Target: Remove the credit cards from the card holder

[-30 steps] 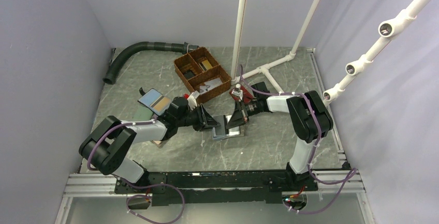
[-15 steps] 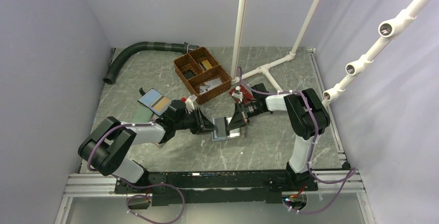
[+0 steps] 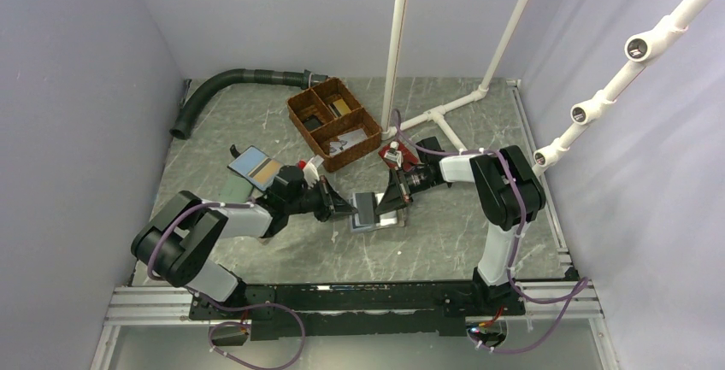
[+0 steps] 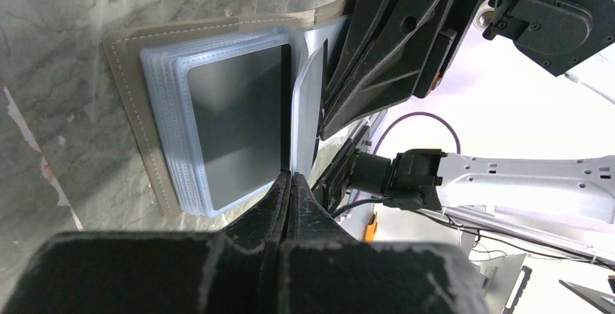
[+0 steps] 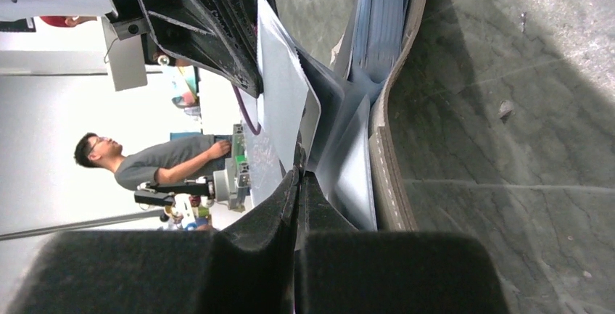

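The left jaws are pressed together on the near edge of a pale leaf standing upright from the open card holder. Ahead of them and to their left, a grey card sits in the top clear sleeve. The holder lies on the tabletop between both jaws. The right jaws, also together, pinch that leaf from the opposite side.
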Controlling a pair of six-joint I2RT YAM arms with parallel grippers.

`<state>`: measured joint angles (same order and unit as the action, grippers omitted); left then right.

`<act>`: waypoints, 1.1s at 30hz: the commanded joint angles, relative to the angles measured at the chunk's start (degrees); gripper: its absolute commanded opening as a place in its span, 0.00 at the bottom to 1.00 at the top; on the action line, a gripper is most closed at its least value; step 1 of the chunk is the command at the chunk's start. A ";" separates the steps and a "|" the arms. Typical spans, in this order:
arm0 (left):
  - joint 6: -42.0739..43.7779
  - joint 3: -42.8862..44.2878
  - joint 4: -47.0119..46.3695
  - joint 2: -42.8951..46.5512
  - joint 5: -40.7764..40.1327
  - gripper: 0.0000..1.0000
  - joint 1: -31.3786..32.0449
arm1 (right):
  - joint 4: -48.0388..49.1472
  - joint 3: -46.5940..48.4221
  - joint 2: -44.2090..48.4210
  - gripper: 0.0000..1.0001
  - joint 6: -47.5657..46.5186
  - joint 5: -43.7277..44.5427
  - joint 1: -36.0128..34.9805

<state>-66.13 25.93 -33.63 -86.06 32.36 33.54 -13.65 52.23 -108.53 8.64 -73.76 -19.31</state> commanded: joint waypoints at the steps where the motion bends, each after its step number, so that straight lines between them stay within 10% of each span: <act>1: -0.98 -1.02 -4.91 0.65 1.83 0.00 -0.46 | -1.03 2.33 -0.51 0.00 -3.34 0.56 0.30; 33: 2.82 -1.22 10.26 4.51 -1.77 0.00 -1.99 | -7.22 2.98 0.91 0.00 -10.23 6.85 0.72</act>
<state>-65.06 23.11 -24.60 -83.29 30.94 31.68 -20.43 53.76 -109.93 1.02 -67.57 -18.94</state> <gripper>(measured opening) 0.006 0.007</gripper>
